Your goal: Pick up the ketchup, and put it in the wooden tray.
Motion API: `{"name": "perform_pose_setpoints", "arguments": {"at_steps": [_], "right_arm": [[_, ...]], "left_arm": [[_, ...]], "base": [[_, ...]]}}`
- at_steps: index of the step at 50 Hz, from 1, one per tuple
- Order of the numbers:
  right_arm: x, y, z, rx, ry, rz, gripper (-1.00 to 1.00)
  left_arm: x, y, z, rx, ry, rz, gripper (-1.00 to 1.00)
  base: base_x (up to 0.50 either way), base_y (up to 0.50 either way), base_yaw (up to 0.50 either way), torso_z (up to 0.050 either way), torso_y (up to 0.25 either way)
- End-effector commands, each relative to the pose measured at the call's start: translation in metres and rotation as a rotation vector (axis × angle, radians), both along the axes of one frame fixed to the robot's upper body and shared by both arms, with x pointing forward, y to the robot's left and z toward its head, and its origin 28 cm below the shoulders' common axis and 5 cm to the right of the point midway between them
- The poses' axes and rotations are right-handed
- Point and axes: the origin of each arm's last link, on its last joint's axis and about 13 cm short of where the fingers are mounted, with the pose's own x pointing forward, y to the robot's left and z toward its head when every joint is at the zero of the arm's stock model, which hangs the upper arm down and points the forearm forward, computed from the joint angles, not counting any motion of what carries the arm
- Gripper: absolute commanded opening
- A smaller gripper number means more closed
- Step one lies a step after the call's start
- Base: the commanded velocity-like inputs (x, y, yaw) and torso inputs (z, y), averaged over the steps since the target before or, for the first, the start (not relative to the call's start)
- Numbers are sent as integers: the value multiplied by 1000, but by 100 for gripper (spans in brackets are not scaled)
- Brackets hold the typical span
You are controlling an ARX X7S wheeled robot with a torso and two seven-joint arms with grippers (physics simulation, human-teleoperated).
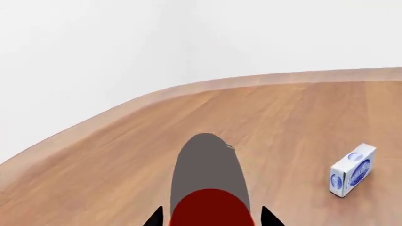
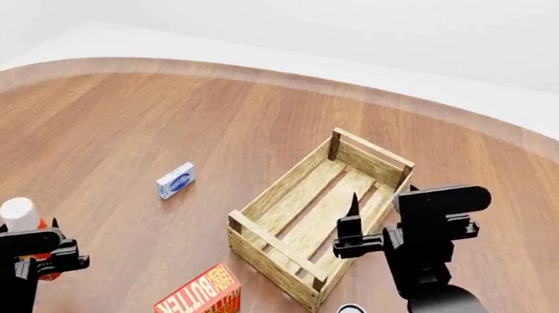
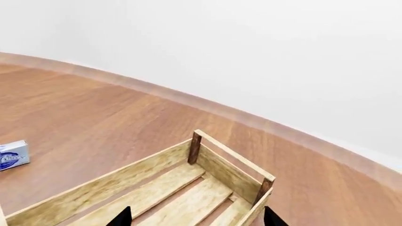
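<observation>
Left hand (image 2: 22,255) is clamped on the ketchup (image 2: 23,219) at 8 o'clock near the worktop (image 2: 161,116) edge. Right hand (image 2: 351,227), fingers apart, hangs over the wooden tray (image 2: 287,195) at centre. Blue-white box (image 2: 175,181) lies between; butter box (image 2: 198,301) at 6 o'clock.

Bright, even, diffuse light — faint soft shadows, no glare, all three renders sharp throughout.

From the head view I read "BUTTER" in pale letters along the red-orange butter box (image 2: 198,300) lying at the near edge of the table. The small blue-and-white box (image 2: 175,180) carries printing too, but I can't make out its words in any view.
</observation>
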Motion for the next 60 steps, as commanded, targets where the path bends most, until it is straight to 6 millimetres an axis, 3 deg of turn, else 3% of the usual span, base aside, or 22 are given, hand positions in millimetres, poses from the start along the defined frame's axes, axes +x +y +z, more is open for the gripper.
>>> {"name": "perform_pose_setpoints", "arguments": {"at_steps": [1,8,12,19,27,39,60], "right_arm": [[8,-7,6,17,-28,-10,100],[27,-16,19,9,-75,-12,100],[34,-21,25,4,-89,-15,100],[36,-28,37,10,-108,-30,100],[29,-39,43,16,-129,-70,100],[6,-58,46,27,-131,-141,100],[-56,-81,59,14,-161,-242,100]], "left_arm": [[48,-22,72,55,-149,-154,-100],[101,-58,121,73,-198,-360,-100],[127,-79,137,66,-208,-469,-100],[162,-120,148,18,-182,-626,-100],[193,-159,145,29,-109,-728,-100],[194,-209,150,21,-2,-876,-100],[181,-238,153,1,57,-958,-100]], "base": [[0,0,0,0,0],[0,0,0,0,0],[0,0,0,0,0],[0,0,0,0,1],[0,0,0,0,0],[0,0,0,0,0],[0,0,0,0,0]]}}
